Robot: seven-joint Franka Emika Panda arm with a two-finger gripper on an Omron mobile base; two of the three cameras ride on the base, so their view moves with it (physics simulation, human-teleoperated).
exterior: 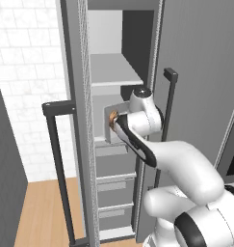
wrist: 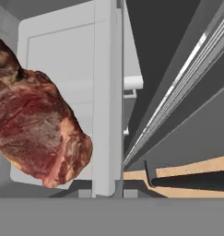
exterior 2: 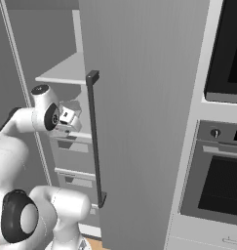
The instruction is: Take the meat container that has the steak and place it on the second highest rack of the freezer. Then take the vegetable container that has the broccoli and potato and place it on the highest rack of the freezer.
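So, quick rundown of what you've got on screen:

Freezer: the tall grey freezer (exterior: 113,144) runs down the middle of the left base view with its doors swung open, and a long dark bar handle (exterior 2: 94,136) sits centre-left in the right base view.

Racks: the highest rack (exterior: 116,72) is the pale board in the upper middle of the left base view. The second highest rack (exterior: 101,139) is just under the container, mostly hidden by the arm.

Container: a pale grey meat container (exterior: 113,124) sits dead centre in the left base view, inside the cabinet at the level of that lower board. You can't tell whether it's resting on the board.

Steak: the steak (wrist: 37,124) is the big red-brown chunk on the left of the hand view, inside the container.

Fingers: your gripper (wrist: 106,191) has its fingers clamped tight on the container's thin wall, bottom centre of the hand view.

Drawers: the grey drawers (exterior: 113,183) stack below, lower middle.

Oven: a black-fronted oven (exterior 2: 222,180) is at the right edge.
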